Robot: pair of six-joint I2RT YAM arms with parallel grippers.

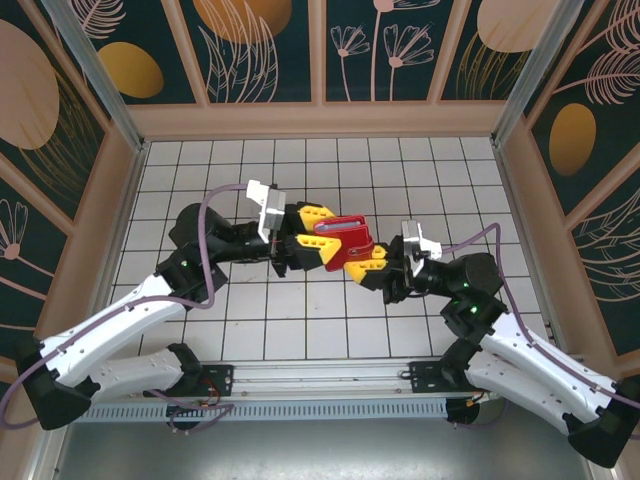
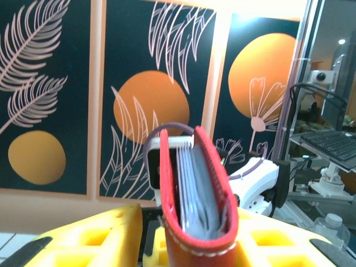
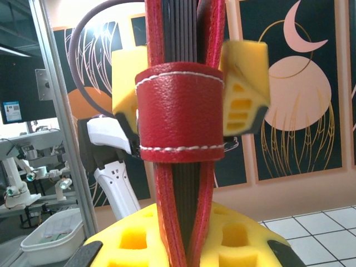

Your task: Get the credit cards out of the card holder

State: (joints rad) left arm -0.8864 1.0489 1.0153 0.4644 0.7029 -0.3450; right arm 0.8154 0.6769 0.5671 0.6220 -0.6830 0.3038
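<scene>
The right gripper (image 3: 183,247) is clenching its blocky yellow foam-like fingers (image 3: 239,245) on one end of the card holder (image 3: 153,44). The holder is a pebbled red leather wallet with white stitching, and it is hanging above the white tiled floor (image 1: 300,330). Its curved closing tab (image 3: 181,114) is wrapping across the holder's open edge. Between the holder's covers, the credit cards (image 3: 186,192) are showing as thin, dark, stacked edges (all tucked in). The left gripper (image 1: 305,232) is flanking the holder's opposite end; whether it is squeezing cannot be told.
</scene>
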